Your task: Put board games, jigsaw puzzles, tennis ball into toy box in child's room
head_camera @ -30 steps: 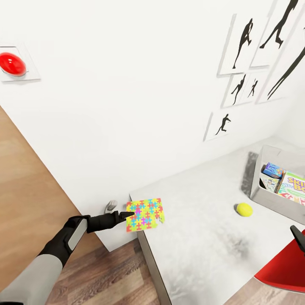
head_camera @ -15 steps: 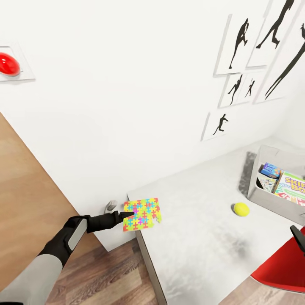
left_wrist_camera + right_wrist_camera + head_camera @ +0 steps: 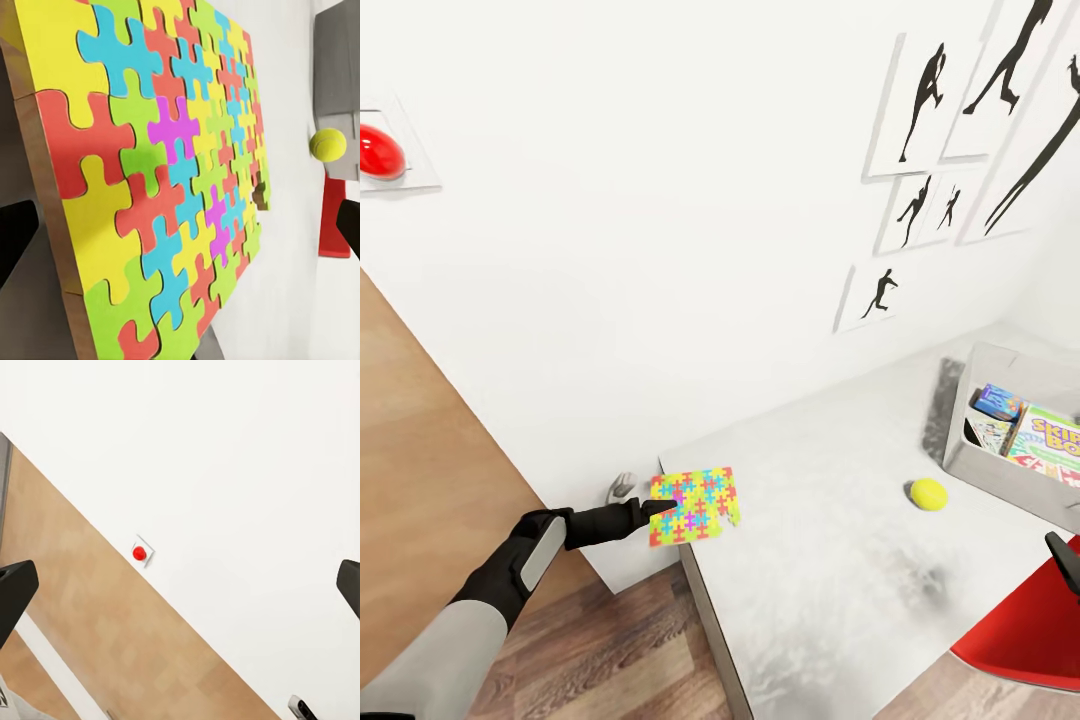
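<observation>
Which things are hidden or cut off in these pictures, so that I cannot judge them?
- Toy box, head view: frame edge cuts its right part; contents partly unseen.
- Jigsaw puzzle, left wrist view: frame edge cuts off part of it.
- Right gripper, right wrist view: fingertips cut by both edges.

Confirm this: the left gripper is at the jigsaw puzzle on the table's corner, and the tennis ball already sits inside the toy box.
Not quite. The left gripper is at the jigsaw puzzle, but the head view shows the tennis ball lying on the table, outside the toy box.

Multicoloured jigsaw puzzle [image 3: 694,506] lies flat at the table's [image 3: 830,560] corner.
</observation>
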Tool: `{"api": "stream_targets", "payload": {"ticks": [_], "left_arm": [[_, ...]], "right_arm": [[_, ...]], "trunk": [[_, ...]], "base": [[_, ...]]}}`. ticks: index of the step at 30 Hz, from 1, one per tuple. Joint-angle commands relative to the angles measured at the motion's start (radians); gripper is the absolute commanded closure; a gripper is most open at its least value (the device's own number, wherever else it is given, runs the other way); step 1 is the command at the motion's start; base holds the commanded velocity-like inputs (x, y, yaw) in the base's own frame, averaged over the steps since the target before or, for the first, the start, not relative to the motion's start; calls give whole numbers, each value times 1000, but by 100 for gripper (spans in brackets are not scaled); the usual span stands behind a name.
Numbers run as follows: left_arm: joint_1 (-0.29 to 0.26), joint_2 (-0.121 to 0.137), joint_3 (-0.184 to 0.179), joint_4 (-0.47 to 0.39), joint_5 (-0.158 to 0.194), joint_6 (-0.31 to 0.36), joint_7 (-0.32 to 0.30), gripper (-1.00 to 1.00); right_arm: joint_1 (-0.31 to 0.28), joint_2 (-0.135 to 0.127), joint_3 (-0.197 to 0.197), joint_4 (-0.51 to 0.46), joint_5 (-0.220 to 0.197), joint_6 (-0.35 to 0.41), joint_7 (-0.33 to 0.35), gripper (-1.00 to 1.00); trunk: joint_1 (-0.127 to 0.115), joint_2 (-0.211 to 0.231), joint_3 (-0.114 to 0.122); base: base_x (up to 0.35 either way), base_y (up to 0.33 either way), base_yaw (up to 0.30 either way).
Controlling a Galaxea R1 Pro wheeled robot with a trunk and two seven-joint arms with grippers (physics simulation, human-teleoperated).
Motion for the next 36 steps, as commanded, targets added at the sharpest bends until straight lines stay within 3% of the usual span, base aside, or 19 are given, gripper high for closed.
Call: {"api": "stream_targets", "payload": {"ticks": [1, 2, 3, 14, 32, 36], "left_arm": [[-1, 1, -3, 0, 6, 5, 1, -100], [-1, 1, -3, 0, 6, 5, 1, -100], [-1, 1, -3, 0, 6, 5, 0, 100], [-1, 4, -3, 0, 6, 5, -2, 100], [-1, 7, -5, 0, 6, 7, -5, 100], [-1, 15, -4, 0, 6, 7, -34, 100]], "right_arm": [[0, 0, 0, -1, -4, 11, 0, -100], [0, 0, 0, -1, -4, 10, 0, -100], [0, 0, 1, -1, -4, 10, 0, -100], [0, 0, 1, -1, -4, 10, 0, -100], [0, 0, 1, -1, -4, 10, 0, -100], [0, 0, 0, -1, -4, 11, 0, -100]], "trunk": [[0, -1, -1], [0, -1, -1], [0, -1, -1], [0, -1, -1], [-69, 125, 56], [-84, 153, 68]], "base": [[0, 0, 0], [0, 0, 0], [0, 0, 0], [0, 0, 0], [0, 0, 0], [0, 0, 0]]}}
